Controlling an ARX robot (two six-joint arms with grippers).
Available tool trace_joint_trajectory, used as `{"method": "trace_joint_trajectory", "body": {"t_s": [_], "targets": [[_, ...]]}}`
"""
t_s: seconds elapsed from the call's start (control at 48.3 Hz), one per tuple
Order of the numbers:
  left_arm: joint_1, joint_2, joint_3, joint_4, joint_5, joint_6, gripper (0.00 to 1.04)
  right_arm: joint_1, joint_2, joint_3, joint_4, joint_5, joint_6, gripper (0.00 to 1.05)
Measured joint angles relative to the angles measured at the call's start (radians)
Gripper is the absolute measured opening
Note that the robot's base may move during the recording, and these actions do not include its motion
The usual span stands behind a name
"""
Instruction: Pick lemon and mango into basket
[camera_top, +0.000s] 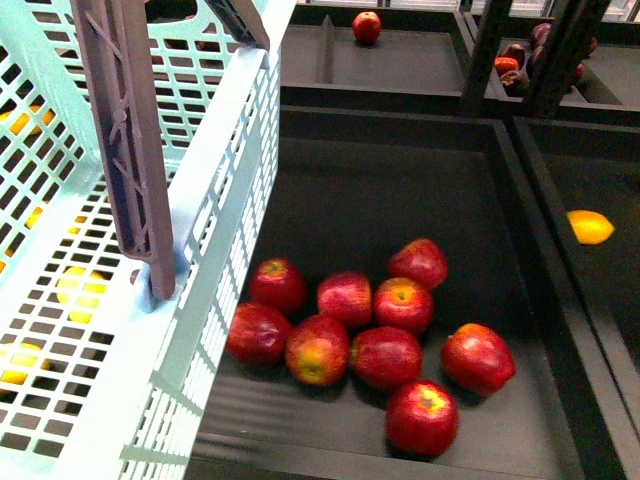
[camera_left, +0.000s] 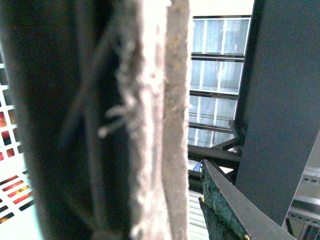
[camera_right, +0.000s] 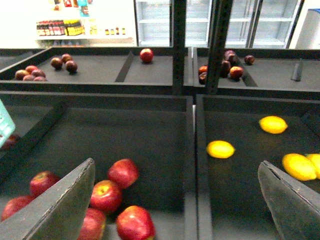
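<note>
The pale turquoise basket (camera_top: 225, 215) fills the left of the front view, held tilted over the bins. Its brown-grey handle (camera_left: 150, 125) is a close blur in the left wrist view, with my left gripper (camera_left: 165, 200) shut on it; only one finger (camera_left: 225, 205) shows. Yellow patches (camera_top: 80, 285) show through the slotted floor; I cannot tell what they are. A lemon (camera_right: 220, 149) lies in the right bin, beyond my open, empty right gripper (camera_right: 176, 165), which hangs over the divider (camera_right: 194, 165). Similar yellow fruits (camera_right: 273, 124) (camera_right: 299, 166) lie farther off. I cannot make out the mango.
Several red apples (camera_top: 350, 325) lie in the dark middle bin beside the basket wall. A yellow fruit (camera_top: 590, 227) sits in the bin to the right. Black shelf posts (camera_top: 560, 50) rise at the back right, with more bins of apples (camera_top: 366, 27) and dark fruit behind.
</note>
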Motion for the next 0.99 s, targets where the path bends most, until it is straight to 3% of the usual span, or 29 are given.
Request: {"method": "trace_joint_trajectory", "body": {"t_s": [0.249, 0.414, 0.476, 0.538, 0.663, 0.808, 0.994], "targets": [[0.01, -0.002, 0.0, 0.0, -0.033, 0.021, 0.29, -0.002, 0.0, 0.0, 0.0, -0.008, 0.0, 0.96], [0.002, 0.004, 0.006, -0.025, -0.002, 0.026, 0.29, -0.002, 0.0, 0.0, 0.0, -0.004, 0.0, 0.96], [-0.017, 0.071, 0.126, -0.285, -0.005, 0.175, 0.29, -0.002, 0.0, 0.0, 0.0, -0.004, 0.0, 0.96], [-0.027, 0.138, 0.185, -0.354, -0.021, 0.331, 0.29, -0.001, 0.0, 0.0, 0.0, -0.004, 0.0, 0.96], [-0.053, 0.269, 0.274, -0.352, -0.034, 0.479, 0.29, -0.001, 0.0, 0.0, 0.0, -0.001, 0.0, 0.96], [-0.113, 0.43, 0.427, -0.343, -0.006, 0.519, 0.28, -0.001, 0.0, 0.0, 0.0, -0.001, 0.0, 0.96], [-0.248, 0.665, 0.716, -0.33, 0.145, 0.505, 0.28, -0.001, 0.0, 0.0, 0.0, -0.001, 0.0, 0.96]]}}
